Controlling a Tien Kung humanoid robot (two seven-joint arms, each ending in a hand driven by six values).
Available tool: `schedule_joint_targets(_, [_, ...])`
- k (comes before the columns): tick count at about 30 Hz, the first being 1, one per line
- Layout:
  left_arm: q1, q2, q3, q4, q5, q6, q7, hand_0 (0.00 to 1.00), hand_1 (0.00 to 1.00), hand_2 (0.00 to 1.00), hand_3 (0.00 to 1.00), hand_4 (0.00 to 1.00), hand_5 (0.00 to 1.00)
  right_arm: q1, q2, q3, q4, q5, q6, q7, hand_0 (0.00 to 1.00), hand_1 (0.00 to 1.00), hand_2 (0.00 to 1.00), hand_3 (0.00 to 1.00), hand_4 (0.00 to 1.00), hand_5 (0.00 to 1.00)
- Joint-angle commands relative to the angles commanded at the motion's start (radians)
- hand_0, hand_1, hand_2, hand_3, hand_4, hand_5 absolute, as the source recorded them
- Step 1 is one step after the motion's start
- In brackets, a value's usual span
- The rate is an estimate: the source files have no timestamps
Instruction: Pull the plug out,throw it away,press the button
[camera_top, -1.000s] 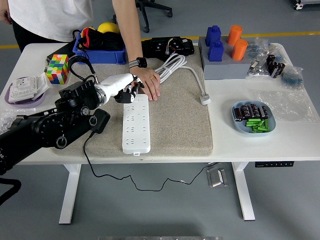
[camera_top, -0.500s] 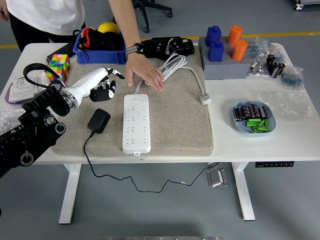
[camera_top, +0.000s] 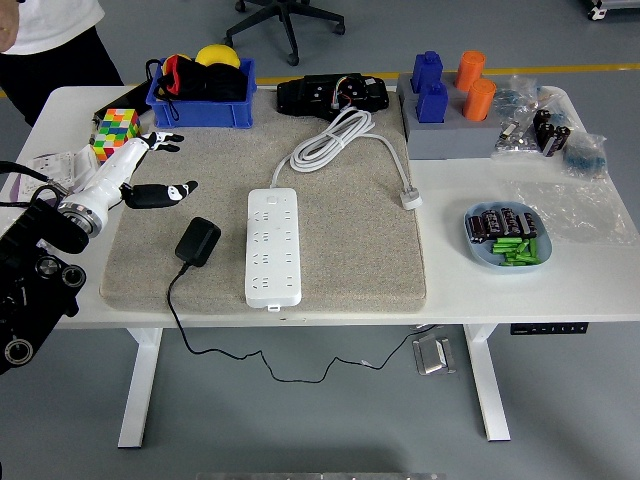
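Note:
A white power strip (camera_top: 273, 246) lies lengthwise on the beige mat (camera_top: 350, 240), with its white cord coiled at the back and its plug (camera_top: 411, 198) at the mat's right edge. A black adapter plug (camera_top: 198, 242) lies on the mat left of the strip, apart from it, and its black wire hangs over the table's front edge. My left hand (camera_top: 152, 168) is at the mat's left edge, behind and to the left of the adapter, with its fingers spread and holding nothing. My right arm is out of view.
A blue bin (camera_top: 203, 100) with toys and a black device (camera_top: 332, 95) stand at the back. A Rubik's cube (camera_top: 117, 135) is at the back left. A grey block holder (camera_top: 450, 130) and a blue dish (camera_top: 505, 238) of batteries are on the right. A person (camera_top: 50, 30) stands at the far left.
My left hand pulled away from the strip to the left and opened. The person's hand left the strip and drew out of view. The adapter stayed on the mat.

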Motion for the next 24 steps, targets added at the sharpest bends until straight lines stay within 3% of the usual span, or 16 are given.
schedule_joint_targets(8, [0.035,-0.016,-0.079,-0.024,0.013,-0.01,0.006,0.9,0.901,0.849,0.888,0.775,0.28,0.005,-0.002,-0.007,-0.01,-0.003,0.001,-0.001,0.767,0.729,0.724,0.713,0.883,0.658])
schedule_joint_targets(24, [0.064,-0.033,-0.103,-0.053,0.018,-0.026,0.017,0.894,0.867,0.826,0.892,0.779,0.271,-0.004,0.006,-0.005,-0.006,-0.003,-0.001,0.0,0.767,0.729,0.724,0.713,0.883,0.658])
